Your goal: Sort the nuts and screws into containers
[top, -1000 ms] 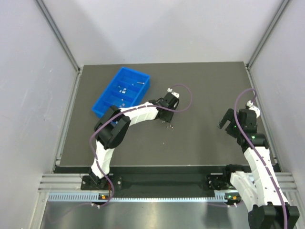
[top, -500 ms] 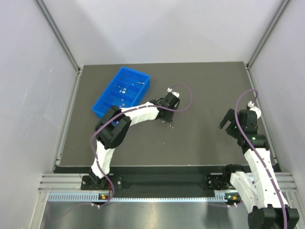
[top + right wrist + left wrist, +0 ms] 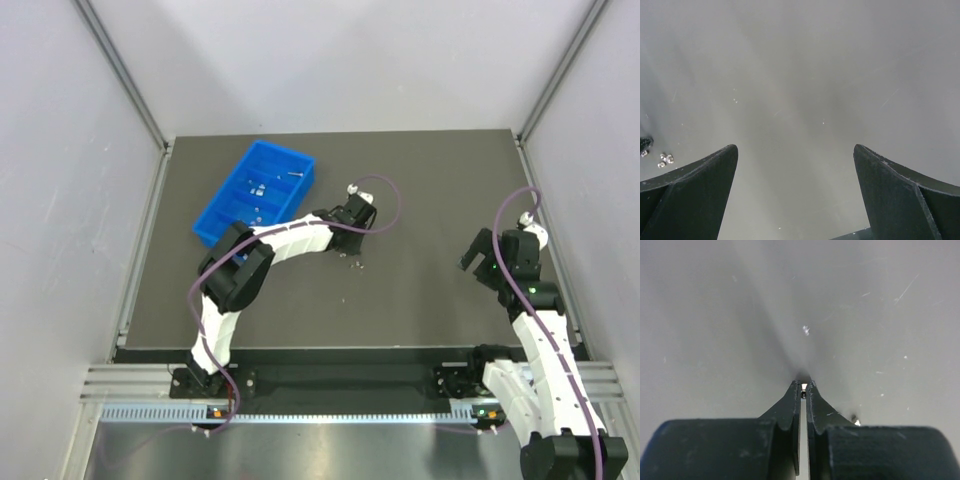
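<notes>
Far left on the mat (image 3: 420, 180), tray (image 3: 228, 188) lies diagonal, long axis near-left to far-right, specks inside. Mid-mat, left gripper (image 3: 350, 258) pinched tight on a tiny metal bit (image 3: 803, 386), its direction unreadable. Loose nuts (image 3: 665, 159) just beside. Right gripper (image 3: 485, 265) hangs wide apart, holding nothing.

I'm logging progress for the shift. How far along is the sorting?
Done: a few sorted pieces lie in the tray. In hand: the left gripper is shut on one shiny piece at the mat; screw or nut, I cannot tell. Left: several loose pieces lie on the mat nearby, and the open right gripper holds nothing.
</notes>
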### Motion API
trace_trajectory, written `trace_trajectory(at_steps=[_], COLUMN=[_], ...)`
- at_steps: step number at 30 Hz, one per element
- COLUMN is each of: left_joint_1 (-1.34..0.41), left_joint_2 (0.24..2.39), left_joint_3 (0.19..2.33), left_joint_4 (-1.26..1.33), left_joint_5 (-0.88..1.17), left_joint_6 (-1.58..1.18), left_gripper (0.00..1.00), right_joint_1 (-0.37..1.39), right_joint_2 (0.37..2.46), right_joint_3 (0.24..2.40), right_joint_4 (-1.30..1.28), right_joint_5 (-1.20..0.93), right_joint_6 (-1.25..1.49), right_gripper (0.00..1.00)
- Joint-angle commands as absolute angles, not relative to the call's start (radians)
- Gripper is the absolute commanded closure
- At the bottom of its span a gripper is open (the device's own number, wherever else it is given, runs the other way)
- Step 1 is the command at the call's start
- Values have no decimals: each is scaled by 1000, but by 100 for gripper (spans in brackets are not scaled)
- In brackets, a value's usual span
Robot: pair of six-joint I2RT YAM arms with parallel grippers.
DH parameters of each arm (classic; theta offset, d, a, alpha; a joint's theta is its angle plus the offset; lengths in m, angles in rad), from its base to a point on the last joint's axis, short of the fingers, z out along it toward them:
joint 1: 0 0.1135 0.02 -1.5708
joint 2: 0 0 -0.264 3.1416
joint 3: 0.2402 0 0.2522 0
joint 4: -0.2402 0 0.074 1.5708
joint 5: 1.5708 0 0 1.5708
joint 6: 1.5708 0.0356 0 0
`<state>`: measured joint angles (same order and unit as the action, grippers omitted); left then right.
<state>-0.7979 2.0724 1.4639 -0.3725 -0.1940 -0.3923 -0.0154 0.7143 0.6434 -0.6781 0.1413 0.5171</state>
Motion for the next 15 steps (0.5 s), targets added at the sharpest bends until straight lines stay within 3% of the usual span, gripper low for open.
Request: trace_trajectory(at_steps=[1,15], left_joint_1=[-784,-393], left_joint_2=[2001,1482], left_joint_3=[1431,1195], left_joint_4=[-448,-436], left_joint_5=[-258,-419], left_joint_6=[-432,-601], left_gripper=[99,97], right_joint_1=[-14,-14], right_joint_2=[706,785], right_joint_3=[672,663], right_joint_4=[-650,-575], right_joint_5=[164,126], right_joint_6=[520,520], right_gripper=[0,0])
